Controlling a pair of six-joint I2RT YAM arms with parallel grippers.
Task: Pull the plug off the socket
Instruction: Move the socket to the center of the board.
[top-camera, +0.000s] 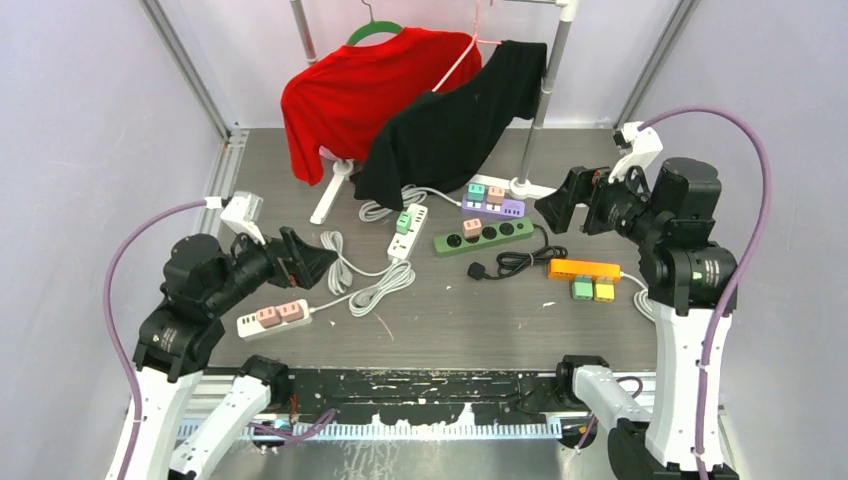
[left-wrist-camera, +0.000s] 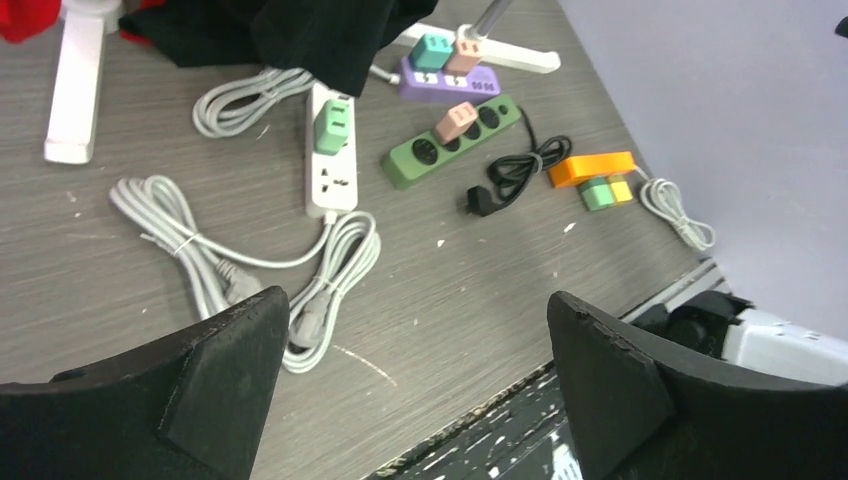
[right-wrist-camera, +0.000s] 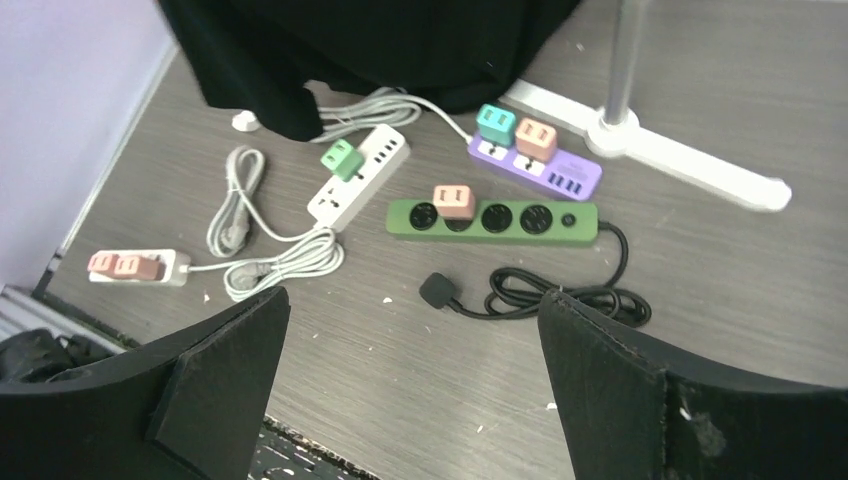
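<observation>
Several power strips lie on the grey table. A white strip (top-camera: 402, 233) carries a green plug (top-camera: 404, 221). A green strip (top-camera: 484, 236) carries a pink plug (top-camera: 472, 227). A purple strip (top-camera: 494, 206) carries a teal and a pink plug. An orange strip (top-camera: 583, 268) has a green and a yellow plug beside it. A small white strip (top-camera: 272, 318) carries two pink plugs. My left gripper (top-camera: 318, 262) is open and empty above the table's left, near the small strip. My right gripper (top-camera: 558, 205) is open and empty, right of the green strip.
A red shirt (top-camera: 370, 95) and a black shirt (top-camera: 460, 120) hang from a rack whose pole (top-camera: 545, 90) and white feet stand at the back. Coiled grey cords (top-camera: 375, 285) and a black cord (top-camera: 515, 262) lie mid-table. Walls close both sides.
</observation>
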